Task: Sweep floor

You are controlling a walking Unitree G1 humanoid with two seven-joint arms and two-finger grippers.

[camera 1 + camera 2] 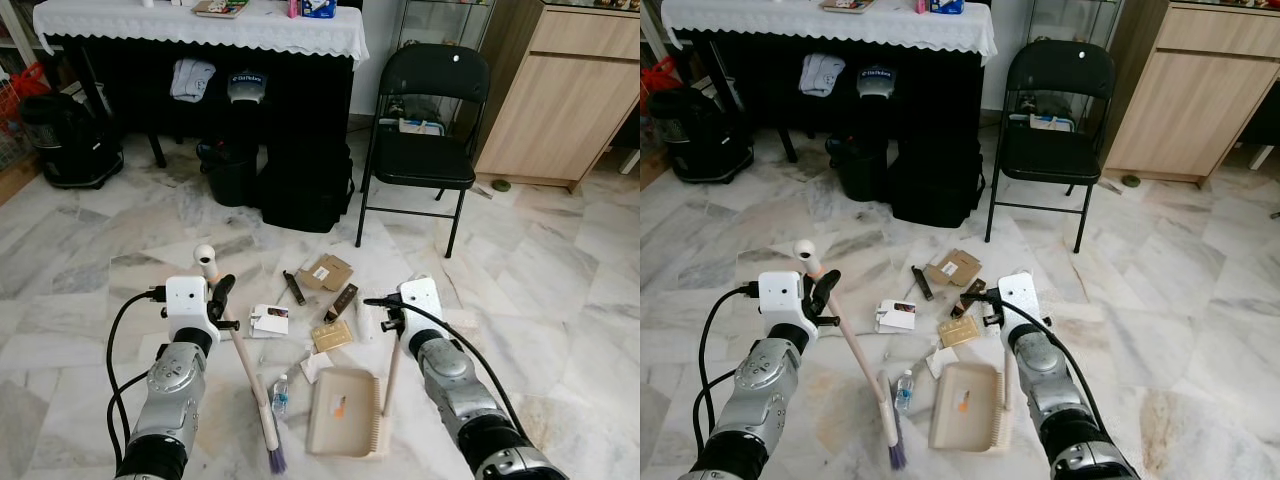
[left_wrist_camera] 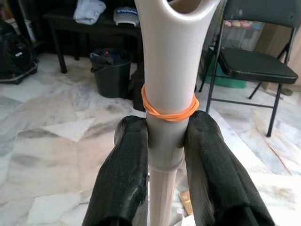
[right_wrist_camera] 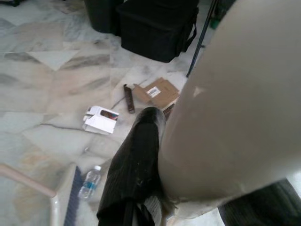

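My left gripper (image 1: pixel 222 298) is shut on the cream handle of a broom (image 1: pixel 246 368). An orange rubber band circles the broom handle (image 2: pixel 169 70) just above the fingers (image 2: pixel 124 174). The purple bristles (image 1: pixel 275 458) rest on the marble floor by a small water bottle (image 1: pixel 280 396). My right gripper (image 1: pixel 386 312) is shut on the upright handle (image 3: pixel 235 94) of a beige dustpan (image 1: pixel 340 410), which lies flat on the floor. Litter lies just beyond the pan: a cardboard box (image 1: pixel 325 272), a white carton (image 1: pixel 268 320), a gold packet (image 1: pixel 331 335), a brown bar (image 1: pixel 294 288) and paper (image 1: pixel 315 365).
A black folding chair (image 1: pixel 425 150) stands at the back right, with a wooden cabinet (image 1: pixel 560 110) beside it. A black bag (image 1: pixel 305 185) and a dark bin (image 1: pixel 228 170) sit under the cloth-covered table (image 1: pixel 200 25). A black machine (image 1: pixel 65 140) stands at the far left.
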